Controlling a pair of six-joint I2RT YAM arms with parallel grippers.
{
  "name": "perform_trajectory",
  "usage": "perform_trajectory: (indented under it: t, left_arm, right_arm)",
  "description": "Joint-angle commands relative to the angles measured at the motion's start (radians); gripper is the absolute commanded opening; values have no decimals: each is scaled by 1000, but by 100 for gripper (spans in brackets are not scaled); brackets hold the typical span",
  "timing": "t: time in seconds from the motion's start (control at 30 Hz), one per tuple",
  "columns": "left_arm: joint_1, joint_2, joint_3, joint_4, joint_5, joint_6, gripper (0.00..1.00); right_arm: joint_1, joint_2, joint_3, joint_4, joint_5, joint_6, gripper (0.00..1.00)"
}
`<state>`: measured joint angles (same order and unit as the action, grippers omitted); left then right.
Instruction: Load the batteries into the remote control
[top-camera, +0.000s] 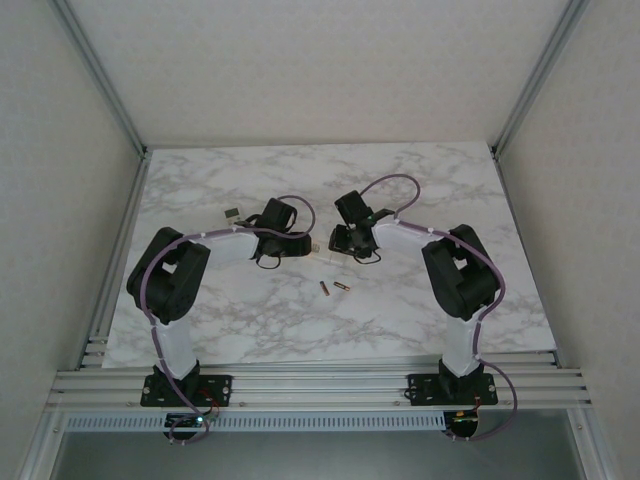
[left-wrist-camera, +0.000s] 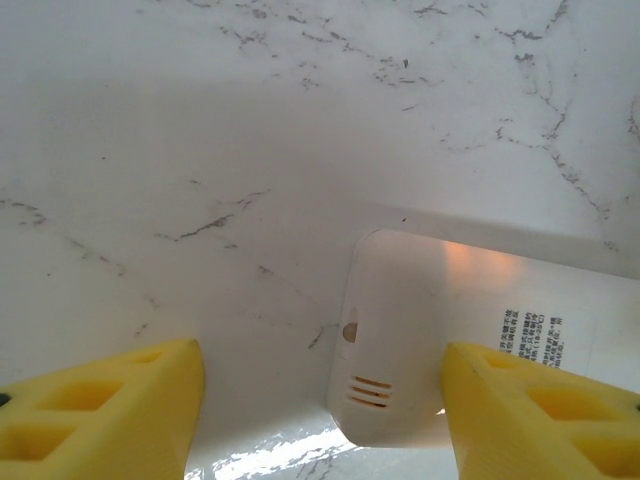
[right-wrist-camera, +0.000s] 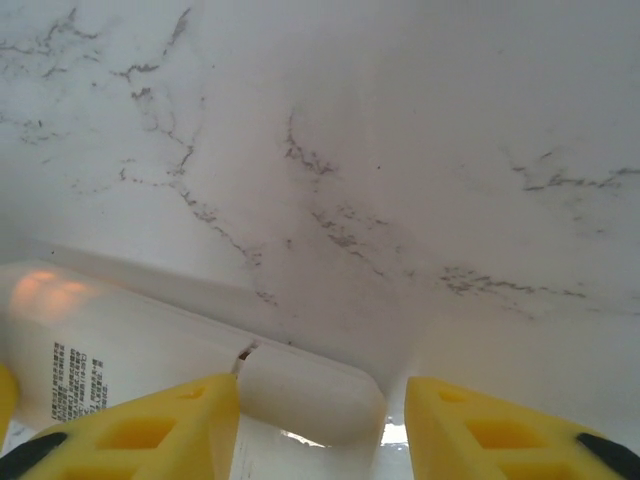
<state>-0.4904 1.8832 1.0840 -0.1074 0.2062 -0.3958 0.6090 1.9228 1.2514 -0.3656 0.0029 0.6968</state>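
Observation:
The white remote control (left-wrist-camera: 400, 330) lies back up on the marble table, its vented end between my left gripper's (left-wrist-camera: 322, 385) yellow fingers. The right finger (left-wrist-camera: 530, 410) sits against the remote and the left one (left-wrist-camera: 110, 410) stands well clear, so the jaws are open. The remote's other rounded end (right-wrist-camera: 310, 395), with a seam across it, lies between my right gripper's (right-wrist-camera: 322, 410) open fingers, the left finger (right-wrist-camera: 160, 430) touching it. In the top view both grippers (top-camera: 305, 243) (top-camera: 342, 240) meet at mid-table. Two batteries (top-camera: 324, 289) (top-camera: 342, 287) lie loose just in front of them.
A small white object with a dark display (top-camera: 231, 213) rests on the table behind the left arm. Metal frame posts and white walls bound the table (top-camera: 420, 300) at the back and sides.

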Motion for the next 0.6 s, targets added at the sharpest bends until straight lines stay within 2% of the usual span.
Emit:
perform_trajectory:
  t: [0.0, 0.17, 0.37, 0.57]
  left_arm:
    - [-12, 38, -18, -17, 5, 0, 63]
    - [-17, 30, -21, 0, 28, -10, 63]
    - [-19, 30, -27, 20, 53, -23, 61]
    - [-19, 30, -32, 26, 62, -30, 59]
  right_arm:
    - [-1, -39, 34, -54, 7, 5, 53]
    - [-5, -144, -25, -77, 43, 45, 58]
    - [-10, -154, -135, 15, -40, 133, 44]
    - [-8, -96, -152, 94, -116, 143, 35]
